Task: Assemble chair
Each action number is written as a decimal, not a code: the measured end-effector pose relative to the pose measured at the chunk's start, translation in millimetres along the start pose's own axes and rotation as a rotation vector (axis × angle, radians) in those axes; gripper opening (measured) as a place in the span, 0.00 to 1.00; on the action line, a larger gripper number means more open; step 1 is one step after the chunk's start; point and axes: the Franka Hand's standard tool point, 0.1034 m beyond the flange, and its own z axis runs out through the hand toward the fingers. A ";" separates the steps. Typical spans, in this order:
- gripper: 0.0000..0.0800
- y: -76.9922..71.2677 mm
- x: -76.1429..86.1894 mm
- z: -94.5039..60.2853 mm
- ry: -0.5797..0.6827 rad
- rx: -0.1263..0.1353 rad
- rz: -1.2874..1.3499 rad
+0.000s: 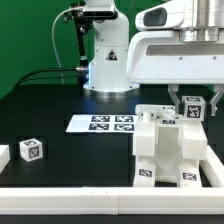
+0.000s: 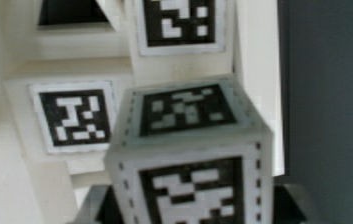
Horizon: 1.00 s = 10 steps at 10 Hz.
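Panda arm's tool (image 1: 192,103) is clamped on a small white tagged cube, poised at the 1 o'clock corner of the half-built chair (image 1: 163,148), which stands at approx. 4 o'clock on the black worktop (image 1: 60,105) in the exterior view. Wrist view: dark fingers (image 2: 91,208) flank the cube, jaws partway closed w/ the cube filling the gap btwn them. A tagged chair panel (image 2: 70,115) sits just behind. Whether the cube already touches the structure can't be told. The marker board (image 1: 100,123) lies flat near centre, at 9 o'clock from the chair. A loose tagged cube (image 1: 32,150) waits well apart at 8 o'clock. Handling, by the look of it: parts are rigid moulded plastic, prob. light, w/ smooth faces that could slip or twist in a two-finger pinch. They don't look fragile, but a skewed cube would likely jam rather than seat. Best hold appears to be across two opposite flat sides, near the middle and square to the faces, leaving the mating end free, approx. as gripped here. The assembled section looks blocky and stable, though light enough that a hard push might shove it across the worktop.
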 end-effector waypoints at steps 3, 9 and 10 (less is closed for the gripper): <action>0.59 0.3 0.1 0.1 0.000 0.000 0.000; 0.81 3.5 -1.5 -11.7 -0.051 0.022 0.034; 0.81 0.3 -3.3 -16.5 -0.059 0.034 0.056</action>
